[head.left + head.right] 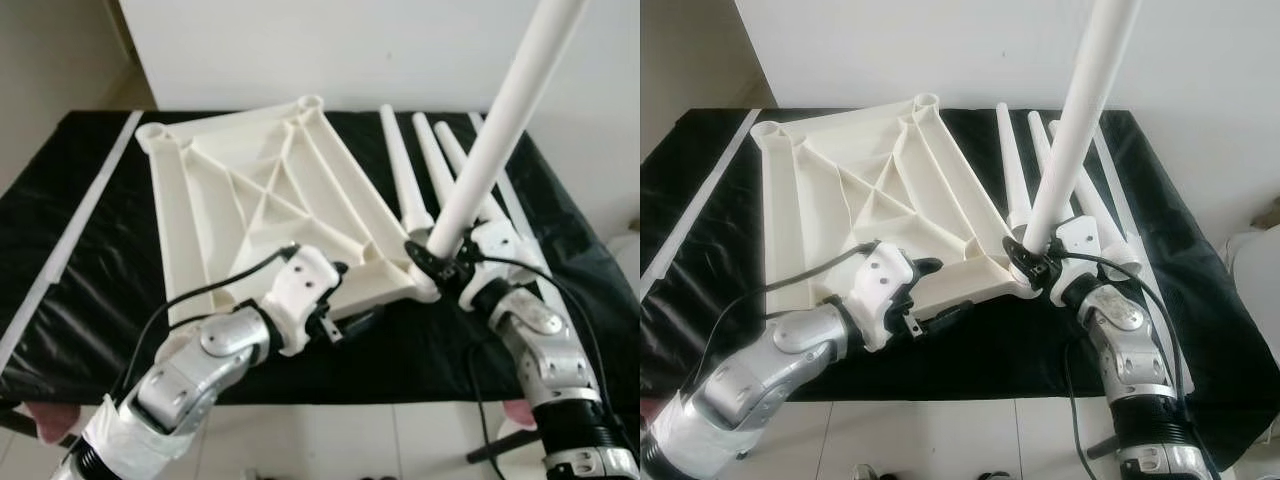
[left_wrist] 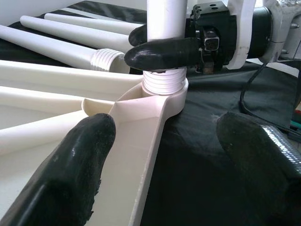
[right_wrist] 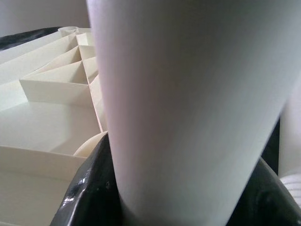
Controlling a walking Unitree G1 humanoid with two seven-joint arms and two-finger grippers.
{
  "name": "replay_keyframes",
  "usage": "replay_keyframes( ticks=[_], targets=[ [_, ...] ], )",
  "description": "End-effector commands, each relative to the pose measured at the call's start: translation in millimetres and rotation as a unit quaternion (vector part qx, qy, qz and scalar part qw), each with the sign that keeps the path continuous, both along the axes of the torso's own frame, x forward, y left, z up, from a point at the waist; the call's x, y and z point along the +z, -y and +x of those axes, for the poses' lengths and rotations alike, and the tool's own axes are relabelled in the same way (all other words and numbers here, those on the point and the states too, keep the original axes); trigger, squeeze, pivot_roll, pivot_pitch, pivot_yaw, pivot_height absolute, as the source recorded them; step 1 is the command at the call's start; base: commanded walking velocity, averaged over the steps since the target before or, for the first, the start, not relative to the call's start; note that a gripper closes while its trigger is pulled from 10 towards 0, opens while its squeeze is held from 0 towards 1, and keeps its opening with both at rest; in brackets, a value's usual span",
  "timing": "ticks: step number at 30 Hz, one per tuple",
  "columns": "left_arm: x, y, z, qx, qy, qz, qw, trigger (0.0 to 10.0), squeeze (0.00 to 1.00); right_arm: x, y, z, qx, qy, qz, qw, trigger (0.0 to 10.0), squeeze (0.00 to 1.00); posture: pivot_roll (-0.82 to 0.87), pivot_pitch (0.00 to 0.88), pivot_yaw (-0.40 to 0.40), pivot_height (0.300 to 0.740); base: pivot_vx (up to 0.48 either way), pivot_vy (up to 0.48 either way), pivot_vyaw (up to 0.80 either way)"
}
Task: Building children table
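While held, one leg (image 1: 500,125), three loose legs (image 1: 420,170)

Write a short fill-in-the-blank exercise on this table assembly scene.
1. The right gripper is shut on a long white plastic ____.
2. That part stands in a corner socket of the upside-down white ribbed plastic tabletop, which lies on a ____ cloth.
3. Beside it lie ____ spare white tapered legs.

Missing words: leg; black; three
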State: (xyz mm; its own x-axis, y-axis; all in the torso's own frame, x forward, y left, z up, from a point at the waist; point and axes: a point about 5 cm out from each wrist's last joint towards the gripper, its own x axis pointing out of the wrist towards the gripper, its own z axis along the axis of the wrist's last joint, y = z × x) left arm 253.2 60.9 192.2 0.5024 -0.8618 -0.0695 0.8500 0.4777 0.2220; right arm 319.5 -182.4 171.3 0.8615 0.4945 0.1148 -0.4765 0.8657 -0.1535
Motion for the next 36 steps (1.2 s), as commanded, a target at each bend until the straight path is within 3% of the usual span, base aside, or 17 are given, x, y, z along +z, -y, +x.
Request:
replay_keyframes(
  ticks=[1,10,13,14,16,20,23,34,35,36],
  targets=[
    [-6.9,5.0,-8.7,-0.097,-0.014,0.031,0.995,10.0,0.00,-10.8,2.5,-2.0,-0.014,-0.026,0.004,1.000,10.0,0.00,-0.10,0.140,0.028,0.740,0.000,0.000,0.00],
    [-9.5,4.4,-7.1,-0.088,-0.005,0.042,0.995,10.0,0.00,-8.0,-9.8,-4.0,-0.082,-0.019,0.001,0.996,10.0,0.00,-0.09,0.136,0.024,0.740,0.000,0.000,0.00],
    [-9.5,3.7,-6.5,-0.087,-0.005,0.042,0.995,10.0,0.00,-7.9,-21.0,-7.6,-0.178,-0.023,0.029,0.983,10.0,0.00,-0.09,0.132,0.020,0.740,0.000,0.000,0.00],
    [-9.5,3.7,-6.5,-0.087,-0.005,0.042,0.995,10.0,0.00,-7.9,-21.0,-7.6,-0.178,-0.023,0.029,0.983,10.0,0.00,-0.09,0.132,0.020,0.740,0.000,0.000,0.00],
    [-9.3,2.8,-5.3,-0.087,-0.003,0.044,0.995,10.0,0.00,-11.8,-40.4,-15.4,-0.245,-0.029,0.072,0.966,10.0,0.00,-0.09,0.127,0.021,0.740,0.000,0.000,0.00],
    [-8.9,2.3,-4.2,-0.087,0.000,0.045,0.995,10.0,0.00,-17.7,-53.3,-19.4,-0.280,-0.046,0.101,0.953,10.0,0.00,-0.09,0.124,0.020,0.740,0.000,0.000,0.00],
    [-7.7,0.4,-3.1,-0.084,0.002,0.047,0.995,10.0,0.00,-18.5,-74.8,-21.3,-0.273,-0.060,0.133,0.951,10.0,0.00,-0.08,0.118,0.025,0.740,0.000,0.000,0.00],
    [-7.7,-1.7,-3.2,-0.084,0.004,0.049,0.995,10.0,0.00,-14.0,-74.2,-22.6,-0.269,-0.050,0.136,0.952,10.0,0.00,-0.08,0.112,0.031,0.740,0.000,0.000,0.00],
    [-7.6,-1.3,-2.5,-0.084,0.005,0.049,0.995,10.0,0.00,-13.4,-73.5,-23.7,-0.265,-0.051,0.137,0.953,10.0,1.00,-0.08,0.114,0.026,0.740,0.000,0.000,0.00],
    [-7.4,-0.9,-2.1,-0.083,0.005,0.048,0.995,10.0,0.00,-12.7,-74.1,-24.0,-0.258,-0.050,0.139,0.955,10.0,1.00,-0.08,0.114,0.026,0.740,0.000,0.000,0.00]
  ],
)
